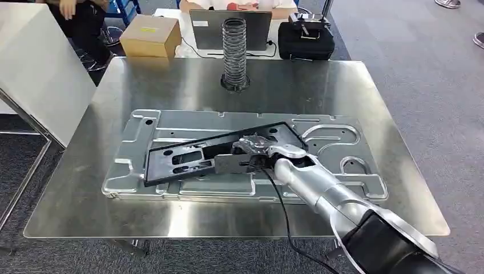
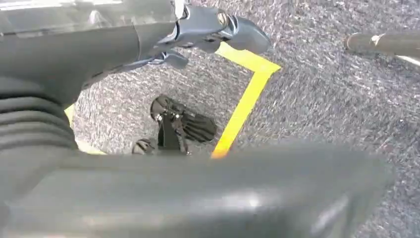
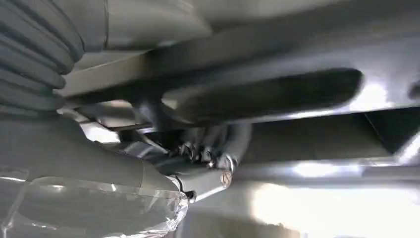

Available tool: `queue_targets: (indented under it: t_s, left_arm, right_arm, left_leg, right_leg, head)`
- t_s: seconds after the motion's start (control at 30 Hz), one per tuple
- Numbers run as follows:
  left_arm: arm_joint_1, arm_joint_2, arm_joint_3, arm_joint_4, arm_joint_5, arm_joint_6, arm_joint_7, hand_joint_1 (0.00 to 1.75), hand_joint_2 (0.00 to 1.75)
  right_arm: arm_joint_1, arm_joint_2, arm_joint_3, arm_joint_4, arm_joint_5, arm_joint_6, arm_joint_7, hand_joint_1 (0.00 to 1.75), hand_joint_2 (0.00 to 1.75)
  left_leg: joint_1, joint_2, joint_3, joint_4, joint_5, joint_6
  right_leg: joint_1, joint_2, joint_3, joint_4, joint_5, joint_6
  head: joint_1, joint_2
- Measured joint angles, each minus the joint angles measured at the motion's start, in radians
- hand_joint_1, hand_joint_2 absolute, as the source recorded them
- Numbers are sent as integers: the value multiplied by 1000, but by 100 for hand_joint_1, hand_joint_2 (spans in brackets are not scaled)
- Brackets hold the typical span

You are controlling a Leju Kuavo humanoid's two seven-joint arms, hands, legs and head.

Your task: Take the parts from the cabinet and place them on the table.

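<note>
Shiny steel covers the big table point(image 1: 103, 188), so flat parts can rest safely on it. On it lies a wide silver plate point(image 1: 171, 123), pressed with bumps and holes. A black frame point(image 1: 171, 162), thin and flat with cut-out slots, lies slanted on top of that plate. The right hand point(image 1: 251, 149) wraps its fingers around the frame's inner edge, probably to set it down gently. A springy metal coil point(image 1: 234, 51) stands upright behind. The left hand point(image 2: 218, 29) hangs over grey carpet, fingers apart, holding nothing.
</note>
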Motion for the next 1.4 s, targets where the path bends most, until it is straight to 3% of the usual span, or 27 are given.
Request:
queue_targets:
  t_s: [0.03, 0.07, 0.13, 0.17, 0.2, 0.3, 0.33, 0.37, 0.43, 0.5, 0.53, 0.57, 0.6, 0.67, 0.7, 0.83, 0.9, 1.0, 1.03, 1.07, 1.1, 1.17, 1.2, 1.23, 1.33, 1.37, 1.4]
  left_arm:
    - [5, 0, -2, 0, -3, -4, 0, 0, 175]
    - [7, 0, -3, 0, -3, -7, 1, 0, 0]
    - [5, 0, -6, 0, -3, -10, -3, 0, 0]
    - [6, 0, -8, 0, -3, -11, -6, 0, 0]
    - [5, -10, -11, 3, -3, -13, -8, 0, 0]
    - [6, -5, -14, 2, -3, -14, -13, 0, 0]
    - [5, -4, -15, 2, -3, -16, -14, 0, 0]
    - [5, 1, -16, 2, -3, -18, -16, 0, 0]
    - [7, 0, -16, 3, -3, -22, -16, 0, 0]
    - [9, 3, -16, 3, -2, -22, -13, 0, 0]
    - [10, 4, -16, 3, 1, -22, -11, 0, 0]
    - [10, 4, -16, 3, 4, -22, -10, 0, 0]
    - [10, 4, -16, 3, 5, -22, -9, 0, 0]
    - [11, 5, -16, 3, 7, -21, -9, 0, 0]
    - [11, 5, -16, 3, 10, -20, -10, 0, 0]
    - [16, 3, -13, 3, 34, -8, -11, 0, 0]
    - [14, 2, -10, 3, 44, -3, -11, 0, 0]
    - [11, 2, -5, 3, 56, 2, -11, 0, 0]
    - [10, 2, -3, 3, 59, 3, -11, 0, 0]
    - [11, 1, 2, 3, 61, 5, -11, 0, 0]
    - [11, 0, 5, 3, 63, 6, -12, 0, 0]
    - [10, -2, 8, 3, 68, 7, -17, 0, 0]
    - [10, -8, 9, 3, 69, 6, -20, 0, 0]
    - [8, -13, 9, 3, 69, 3, -23, 0, 0]
    - [12, -13, 9, 3, 68, 2, -28, 0, 0]
    - [12, -13, 9, 3, 66, 0, -29, 0, 0]
    - [13, -14, 9, 3, 66, 0, -29, 0, 0]
  right_arm:
    - [-1, -4, 0, 4, -5, -1, -2, 0, 0]
    - [-2, -4, 0, 10, -6, -1, -2, 0, 0]
    - [-5, -7, -1, 16, -14, 1, -2, 0, 0]
    - [-10, -8, -3, 18, -19, 5, -2, 0, 0]
    - [-11, -9, -5, 18, -31, 13, -4, 0, 0]
    - [-11, -17, -29, 17, -107, 46, -45, 0, 0]
    - [-9, -24, -47, 11, -157, 67, -77, 0, 0]
    - [0, -26, -67, -4, -210, 92, -108, 0, 0]
    - [23, -45, -115, -44, -339, 154, -176, 0, 0]
    - [65, -74, -170, -121, -485, 218, -223, 0, 0]
    - [86, -85, -196, -166, -553, 242, -239, 0, 0]
    - [108, -99, -225, -211, -622, 265, -253, 0, 0]
    - [127, -112, -256, -262, -686, 284, -261, 0, 0]
    - [157, -136, -313, -353, -789, 314, -274, 0, 0]
    - [174, -149, -339, -401, -839, 331, -279, 0, 0]
    - [254, -195, -464, -620, -1022, 384, -294, 0, 0]
    - [283, -209, -522, -720, -1035, 376, -302, 0, 0]
    - [332, -215, -597, -845, -1008, 346, -328, 0, 0]
    - [355, -216, -620, -888, -990, 329, -340, 0, 0]
    - [379, -216, -641, -930, -972, 313, -351, 0, 0]
    - [399, -216, -664, -984, -951, 298, -362, 0, 0]
    - [433, -215, -702, -1087, -918, 278, -376, 0, 0]
    - [451, -215, -715, -1124, -904, 270, -386, 0, 0]
    - [476, -214, -732, -1169, -887, 265, -403, 0, 0]
    - [562, -213, -773, -1267, -820, 245, -449, 0, 0]
    - [587, -210, -787, -1298, -803, 241, -457, 0, 0]
    - [610, -203, -798, -1324, -792, 240, -462, 0, 0]
  left_leg:
    - [-4, 0, -2, 0, 1, 1]
    - [-8, 0, -2, 0, 2, 2]
    - [-18, -1, -1, 0, 4, 4]
    - [-19, -1, 0, -1, 5, 5]
    - [-20, -1, 0, -1, 7, 1]
    - [-12, -2, -1, -6, 12, -13]
    - [-17, -3, 2, -12, 15, -19]
    - [-17, -1, 0, -6, 9, -20]
    - [-16, 0, -40, 85, -56, -29]
    - [-7, 1, -116, 252, -131, -40]
    - [-5, 1, -139, 300, -141, -44]
    - [-2, 1, -138, 294, -123, -48]
    - [1, 1, -110, 238, -85, -51]
    - [8, 2, -22, 56, 8, -57]
    - [8, 0, -2, 18, -3, -59]
    - [-2, -1, -5, 10, -10, -23]
    - [2, 1, -1, 2, -8, -8]
    - [0, 1, -1, 2, -11, 1]
    - [-1, 0, -1, 2, -12, 3]
    - [-1, -1, 1, 3, -13, 3]
    - [-3, -2, 4, 3, -14, 3]
    - [-7, -4, 13, 2, -19, 1]
    - [-6, -4, 15, 0, -21, 0]
    - [-13, -5, 13, 3, -25, -5]
    - [-6, -4, 18, -6, -20, -20]
    - [-13, -6, 23, -7, -20, -25]
    - [-12, -3, 18, 8, -44, -30]
  right_leg:
    - [1, 0, -15, 31, -3, -3]
    - [2, 0, -2, 11, 17, -8]
    - [12, 0, 87, -152, 99, -31]
    - [21, 0, 140, -250, 133, -52]
    - [26, -3, 150, -279, 127, -63]
    - [36, -3, 149, -293, 140, -65]
    - [31, -3, 154, -307, 148, -68]
    - [16, -7, 167, -326, 161, -61]
    - [15, -8, 169, -338, 169, -68]
    - [14, -7, 162, -334, 169, -66]
    - [13, -6, 160, -331, 168, -65]
    - [11, -5, 159, -328, 165, -61]
    - [8, -4, 160, -324, 161, -56]
    - [3, -4, 162, -309, 148, -44]
    - [6, -5, 156, -302, 142, -36]
    - [8, -6, 145, -293, 139, -20]
    - [3, -5, 135, -265, 112, -8]
    - [2, -5, 20, -27, 3, -1]
    - [2, -5, -11, 30, -11, -1]
    - [2, -5, -22, 38, 1, -3]
    - [2, -5, -6, -5, 38, -8]
    - [8, -5, 78, -191, 140, -26]
    - [14, -5, 111, -267, 167, -39]
    - [18, -7, 122, -291, 153, -40]
    - [21, -6, 123, -290, 158, -39]
    - [13, -7, 128, -305, 164, -45]
    - [8, -11, 136, -316, 170, -47]
  head:
    - [-1, 0]
    - [-2, 0]
    - [0, 0]
    - [-1, 0]
    - [-7, 0]
    - [-2, 0]
    - [-2, 0]
    - [-3, 0]
    - [-8, 0]
    - [-7, 0]
    - [-8, 0]
    - [-8, 0]
    - [-8, 0]
    - [-8, 0]
    - [-8, 0]
    - [-8, 0]
    - [-5, 0]
    - [-6, 0]
    - [-5, 0]
    - [-5, 0]
    - [-5, 0]
    - [-5, 0]
    - [-5, 0]
    - [-10, 0]
    - [-5, 0]
    - [-6, 0]
    - [-6, 0]
